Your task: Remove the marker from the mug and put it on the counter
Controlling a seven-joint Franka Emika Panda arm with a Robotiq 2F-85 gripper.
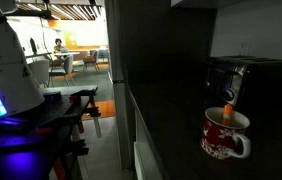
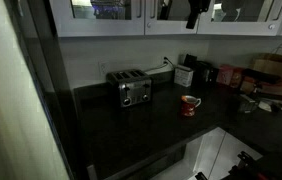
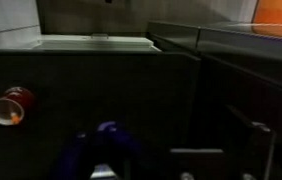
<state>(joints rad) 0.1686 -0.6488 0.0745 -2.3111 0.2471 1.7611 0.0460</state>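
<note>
The red mug (image 2: 190,105) with white patterning stands upright on the dark counter (image 2: 121,130), to the right of the toaster. In an exterior view the mug (image 1: 225,136) shows close up, with the orange-red marker (image 1: 229,106) standing in it and sticking out above the rim. In the wrist view the mug (image 3: 7,105) is small at the left edge, with an orange spot of the marker (image 3: 16,116) at its mouth. A dark shape high in front of the cabinets is my gripper (image 2: 194,12), far above the mug. Its jaws are too dark to read.
A silver toaster (image 2: 133,90) stands on the counter left of the mug and looks black in an exterior view (image 1: 249,75). Boxes, jars and a paper bag (image 2: 273,72) crowd the right end. Wall cabinets (image 2: 111,12) hang above. The robot base (image 1: 6,70) glows blue.
</note>
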